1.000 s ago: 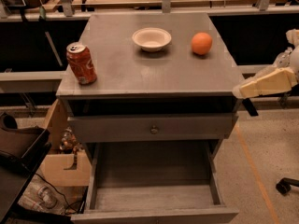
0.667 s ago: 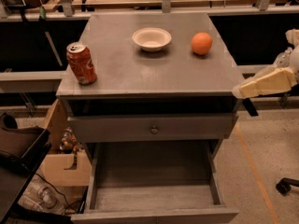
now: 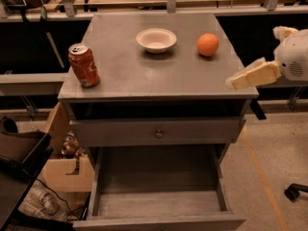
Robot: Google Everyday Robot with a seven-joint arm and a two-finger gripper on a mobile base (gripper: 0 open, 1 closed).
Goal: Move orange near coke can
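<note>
Work has not begun, we think; the orange [image 3: 208, 44] sits far from the coke can [image 3: 83, 65]; our gripper [image 3: 254, 57] hangs open and empty beside the table [image 3: 144, 76].

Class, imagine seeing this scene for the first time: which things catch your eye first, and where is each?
The orange glows at the back right of the cabinet top, and the red coke can stands at its front left corner, with a white bowl between them at the back. The pale gripper hovers off the right edge, and the bottom drawer hangs open below.
</note>
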